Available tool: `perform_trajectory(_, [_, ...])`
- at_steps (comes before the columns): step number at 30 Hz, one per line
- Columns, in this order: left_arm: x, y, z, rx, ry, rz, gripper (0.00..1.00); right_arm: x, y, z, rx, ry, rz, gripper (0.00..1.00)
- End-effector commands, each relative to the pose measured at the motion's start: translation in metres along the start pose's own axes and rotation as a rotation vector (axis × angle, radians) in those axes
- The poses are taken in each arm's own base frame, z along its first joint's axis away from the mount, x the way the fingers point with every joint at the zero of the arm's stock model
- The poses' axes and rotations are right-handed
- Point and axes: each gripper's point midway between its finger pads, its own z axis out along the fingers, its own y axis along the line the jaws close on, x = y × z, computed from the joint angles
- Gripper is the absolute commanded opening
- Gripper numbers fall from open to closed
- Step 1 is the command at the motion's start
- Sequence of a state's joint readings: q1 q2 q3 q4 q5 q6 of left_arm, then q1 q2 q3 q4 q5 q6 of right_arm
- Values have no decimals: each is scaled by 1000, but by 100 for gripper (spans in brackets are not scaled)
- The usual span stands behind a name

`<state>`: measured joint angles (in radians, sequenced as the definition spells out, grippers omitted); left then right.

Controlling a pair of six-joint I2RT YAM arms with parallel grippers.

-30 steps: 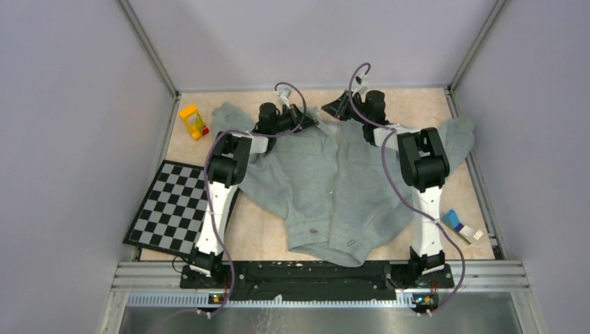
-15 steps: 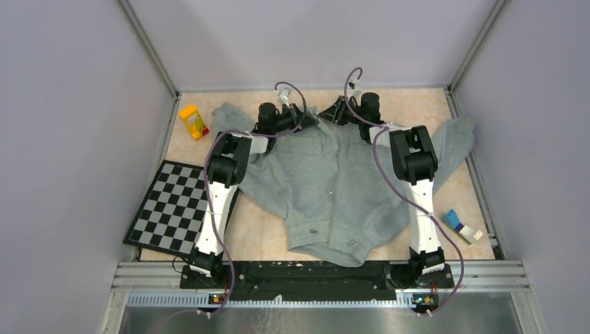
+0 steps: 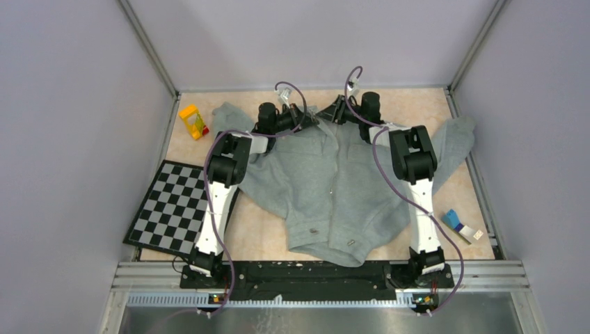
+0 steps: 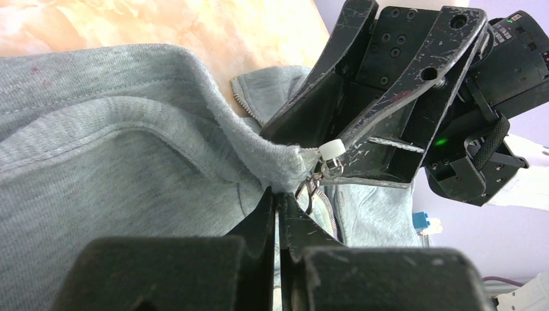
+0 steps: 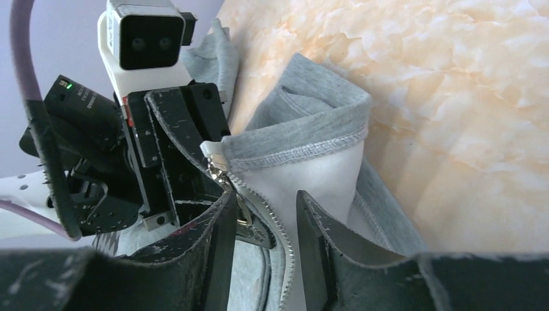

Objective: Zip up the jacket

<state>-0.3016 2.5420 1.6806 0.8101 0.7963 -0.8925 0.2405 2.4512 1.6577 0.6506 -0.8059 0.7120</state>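
1. At the far left of the counter (image 3: 264, 235) lies a black-and-white chequered board (image 3: 174, 205). A yellow block (image 3: 193, 121) stands beyond it near the back corner, just off the jacket's left sleeve.
2. The left arm reaches out over the jacket's left shoulder to the collar. Its left pincer (image 4: 278, 199) is fully closed, pinching the grey collar fabric just beside the top of the zipper (the fingers (image 4: 262, 217) meet with only cloth between them).
3. The jacket (image 3: 327, 184) lies spread flat in the middle of the counter, collar at the far end and hem toward the arm bases. Its sleeves are thrown out to either side, and the two front halves meet along the centre line.
4. The metal zipper slider (image 4: 317, 178) sits up at the collar edge, next to a small white tab (image 4: 331, 149).
5. The right pincer (image 5: 262, 214) faces the left one across the collar. Its jaws stand partly apart, with the zipper teeth (image 5: 283, 249) and slider running through the gap, and neither finger (image 5: 220, 240) is pressed onto them, so it grips nothing.
6. At the right edge of the counter, well apart from the jacket's hem, rests a small blue-and-white object (image 3: 459, 224).
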Motion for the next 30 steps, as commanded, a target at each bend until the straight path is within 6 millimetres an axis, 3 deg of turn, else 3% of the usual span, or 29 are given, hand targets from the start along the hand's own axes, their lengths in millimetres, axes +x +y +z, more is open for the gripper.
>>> perform_trajectory(1, [-19,-21,-2,57,-32,68,0,-6,21,4,-90,-16,-42,36])
perform_trajectory(10, [-21,-25,-2,71,-34,83,0,-9,25,8,-115,-23,-40,20])
perform_trajectory(18, [-22,-30,-3,90,-36,97,0,-6,20,12,-107,-11,-34,26])
perform_trajectory(21, [-22,-33,-4,100,-35,104,0,-7,24,14,-117,-9,-40,19])
perform_trajectory(24, [-23,-34,-5,96,-41,109,0,-13,33,11,-115,-28,-48,0])
perform_trajectory(25, [-25,-34,-6,92,-48,111,1,-24,42,6,-105,-53,-65,0])
perform_trajectory(27, [-28,-35,-12,99,-65,107,14,-36,49,-2,-38,-94,-75,0])
perform_trajectory(30, [-33,-39,-29,131,-114,85,43,-49,57,-14,40,-139,-87,0])
